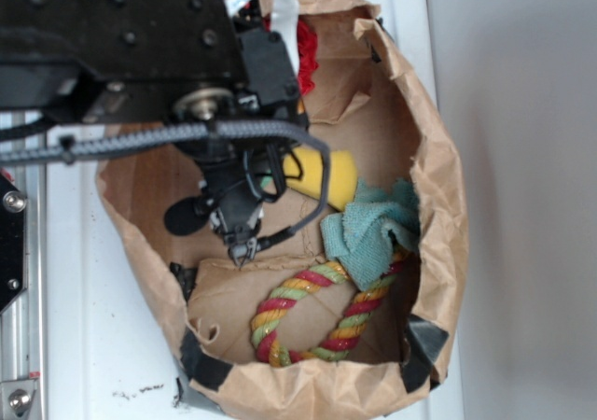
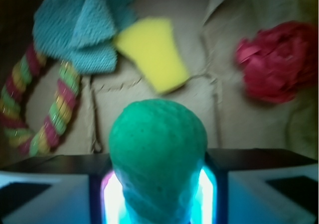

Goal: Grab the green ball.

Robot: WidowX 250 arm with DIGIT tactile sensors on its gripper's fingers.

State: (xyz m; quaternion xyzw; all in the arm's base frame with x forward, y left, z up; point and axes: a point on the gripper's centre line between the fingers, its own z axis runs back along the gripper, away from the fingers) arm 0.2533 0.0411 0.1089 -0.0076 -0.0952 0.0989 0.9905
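Item: one small mint-green dimpled matte ball (image 2: 157,154), lodged between the pads of the black pincer (image 2: 158,194), which is clamped on its flanks, inside the brown paper bag (image 1: 438,187). Likely light, soft, slightly yielding and grippy; best held across the middle. Also one yellow sponge (image 2: 152,52), one teal terry cloth (image 2: 79,30), one red-yellow-green rope ring (image 1: 312,315), one red crumpled wad (image 2: 279,59)

Green ball (image 2: 157,154): one, small, round, mint-to-emerald green, matte, finely dimpled. In the wrist view it sits low at centre, toward 6 o'clock, wedged between two lit pads and bulging above them. Not discernible in the exterior view, hidden under the arm.
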